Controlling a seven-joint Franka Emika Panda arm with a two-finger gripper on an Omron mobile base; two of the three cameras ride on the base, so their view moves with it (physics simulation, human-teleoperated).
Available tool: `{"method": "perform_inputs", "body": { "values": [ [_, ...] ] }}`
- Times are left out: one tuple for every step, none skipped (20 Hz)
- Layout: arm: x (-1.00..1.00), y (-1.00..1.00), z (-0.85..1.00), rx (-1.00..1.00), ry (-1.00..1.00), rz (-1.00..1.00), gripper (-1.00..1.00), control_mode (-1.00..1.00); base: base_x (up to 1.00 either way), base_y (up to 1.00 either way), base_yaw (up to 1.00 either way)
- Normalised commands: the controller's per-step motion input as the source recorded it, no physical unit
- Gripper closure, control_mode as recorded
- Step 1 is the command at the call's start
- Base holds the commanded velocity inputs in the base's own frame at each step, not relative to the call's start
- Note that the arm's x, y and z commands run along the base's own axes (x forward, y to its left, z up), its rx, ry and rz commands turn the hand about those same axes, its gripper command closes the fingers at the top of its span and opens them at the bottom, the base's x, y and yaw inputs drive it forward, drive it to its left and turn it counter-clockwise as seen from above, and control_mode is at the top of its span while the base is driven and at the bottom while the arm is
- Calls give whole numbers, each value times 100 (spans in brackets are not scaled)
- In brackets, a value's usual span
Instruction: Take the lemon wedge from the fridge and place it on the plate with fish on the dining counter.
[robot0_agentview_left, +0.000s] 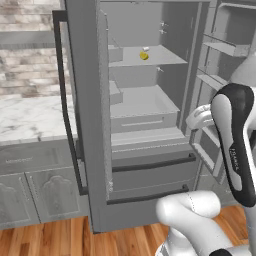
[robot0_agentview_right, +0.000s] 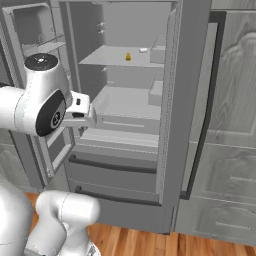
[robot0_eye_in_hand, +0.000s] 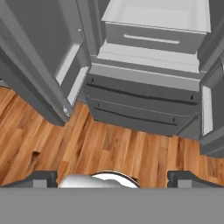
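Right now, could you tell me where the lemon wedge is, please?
The lemon wedge sits on an upper shelf inside the open fridge, above the pushed-in bin. It is right of centre in the left base view, and by a small white item in both base views.

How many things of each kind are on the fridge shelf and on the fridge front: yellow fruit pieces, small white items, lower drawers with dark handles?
Lemon wedge, yellow, on the upper shelf: 1
Small white item beside it, too small to identify: 1
Lower drawers with dark handles: 2
Total: 4
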Motion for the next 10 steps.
{"method": "perform_inputs", "body": {
  "values": [
    [-29,-45,-1,0,0,-22,-100,-100,0,0,0],
    [-26,-44,0,0,0,-22,-100,-100,0,0,0],
    [-19,-41,0,0,0,-22,-100,-100,0,0,0],
    [-21,-36,0,0,0,-19,-100,-100,0,0,0],
    [-6,-21,0,0,0,-15,-100,-100,0,0,0],
    [0,0,0,0,0,-7,-100,-100,0,0,0],
    [0,0,0,0,-2,-1,-100,-100,0,0,0],
    [0,0,0,0,0,0,-100,-100,0,0,0],
    [9,0,0,0,0,-1,-100,-100,0,0,0],
    [21,0,0,0,0,-4,-100,-100,0,0,0]
  ]
}}
